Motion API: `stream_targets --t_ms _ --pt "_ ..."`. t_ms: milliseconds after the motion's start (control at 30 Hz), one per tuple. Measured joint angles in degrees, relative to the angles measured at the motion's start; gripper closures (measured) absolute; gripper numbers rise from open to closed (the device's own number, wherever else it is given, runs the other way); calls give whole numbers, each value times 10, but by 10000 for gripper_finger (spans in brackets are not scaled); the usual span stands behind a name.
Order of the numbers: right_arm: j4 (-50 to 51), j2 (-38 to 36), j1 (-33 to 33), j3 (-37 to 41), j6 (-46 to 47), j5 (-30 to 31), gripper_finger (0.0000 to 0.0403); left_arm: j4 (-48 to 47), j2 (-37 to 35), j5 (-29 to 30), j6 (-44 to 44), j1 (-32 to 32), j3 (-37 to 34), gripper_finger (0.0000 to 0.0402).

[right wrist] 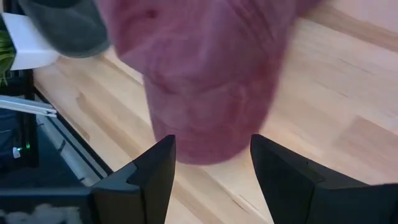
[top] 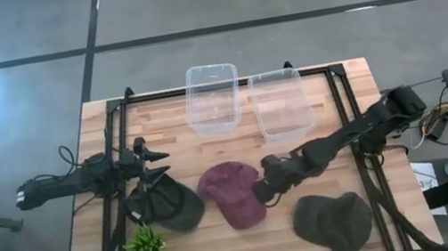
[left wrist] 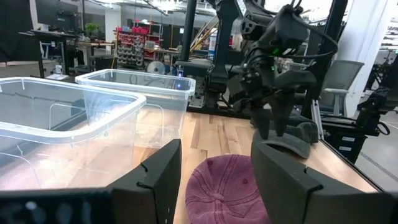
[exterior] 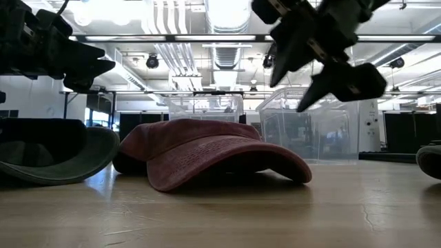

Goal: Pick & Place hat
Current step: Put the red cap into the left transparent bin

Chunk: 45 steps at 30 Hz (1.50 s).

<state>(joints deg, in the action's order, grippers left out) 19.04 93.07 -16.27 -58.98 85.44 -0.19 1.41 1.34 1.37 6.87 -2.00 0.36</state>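
The maroon cap (top: pixel 233 194) (exterior: pixel 207 155) lies flat on the wooden table, its brim toward the near edge. My right gripper (top: pixel 264 193) (exterior: pixel 310 72) (right wrist: pixel 211 162) hovers open above the cap's right side and touches nothing. The right wrist view shows the cap's brim (right wrist: pixel 205 81) beyond the spread fingers. My left gripper (top: pixel 157 157) (exterior: pixel 89 76) (left wrist: pixel 214 168) waits open and raised near the table's left side, above the far edge of a dark green cap (top: pixel 169 204) (exterior: pixel 48 155). It looks across at the maroon cap (left wrist: pixel 224 193).
Two clear plastic bins (top: pixel 213 98) (top: pixel 281 103) stand side by side at the table's far edge. A third, olive cap (top: pixel 334 221) (exterior: pixel 431 160) lies near the right front corner. A small green plant (top: pixel 144 246) stands at the left front. Black frame rails run along both sides.
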Motion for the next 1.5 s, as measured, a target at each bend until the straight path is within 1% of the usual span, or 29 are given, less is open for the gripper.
stream_targets --t_ms 233,333,400,467,567,633,767,833,867,967,1067,1200,1333,1500 --pt "-8 49 -6 -46 -12 6 199 0 0 0 0 0 0 213" --pt "-28 82 -21 -54 6 -13 199 0 2 0 0 0 0 213" --pt "-27 98 -40 -55 32 -11 199 0 2 0 0 0 0 213" --pt "-29 104 -64 -54 52 12 199 0 3 0 0 0 0 213" --pt "-27 97 -105 -54 81 80 199 0 3 0 0 0 0 213" --pt "-14 90 -134 -53 163 132 199 0 3 0 0 0 0 213" --pt "-6 91 -197 -44 391 225 199 0 3 0 0 0 0 213" --pt "-10 104 -220 -43 464 258 199 0 3 0 0 0 0 213" --pt "-19 112 -227 -43 475 267 199 0 3 0 0 0 0 213" --pt "-69 138 -229 -43 477 272 199 0 3 0 0 0 0 213" --pt "-101 161 -221 -43 460 290 199 0 3 0 0 0 0 213" --pt "-105 184 -216 -44 458 334 199 0 3 0 0 0 0 213" --pt "-113 205 -213 -58 457 342 199 0 3 0 0 0 0 213" --pt "-107 233 -208 -106 437 347 199 0 3 0 0 0 0 213"
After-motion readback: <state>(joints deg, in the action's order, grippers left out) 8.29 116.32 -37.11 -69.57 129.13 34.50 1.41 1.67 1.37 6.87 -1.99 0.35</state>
